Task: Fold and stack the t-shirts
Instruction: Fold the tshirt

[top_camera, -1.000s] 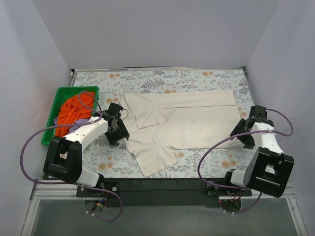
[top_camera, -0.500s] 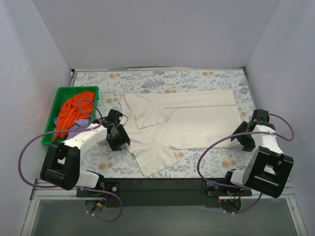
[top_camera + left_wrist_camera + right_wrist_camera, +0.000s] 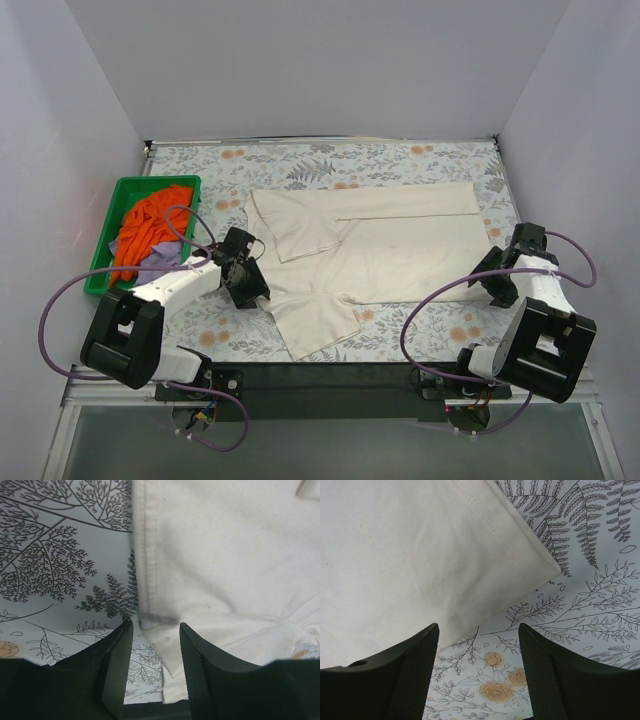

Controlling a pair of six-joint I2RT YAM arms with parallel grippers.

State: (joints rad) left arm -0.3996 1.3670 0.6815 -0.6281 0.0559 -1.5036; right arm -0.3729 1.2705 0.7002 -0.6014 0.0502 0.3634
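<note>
The cream t-shirt lies spread flat across the middle of the table, with one sleeve folded in and another flap reaching the near edge. My left gripper is open at the shirt's left edge. In the left wrist view the shirt's hemmed edge lies between the open jaws of the left gripper. My right gripper is open by the shirt's near right corner. In the right wrist view that corner lies just ahead of the right gripper, over bare table. The orange shirt and the lavender shirt lie bunched in the tray.
A green plastic tray stands at the left edge of the floral tablecloth. White walls close in the left, back and right sides. Purple cables loop from both arms near the table's front edge.
My left gripper has slid a little to the right, onto the shirt's left edge. My right gripper stayed almost still.
</note>
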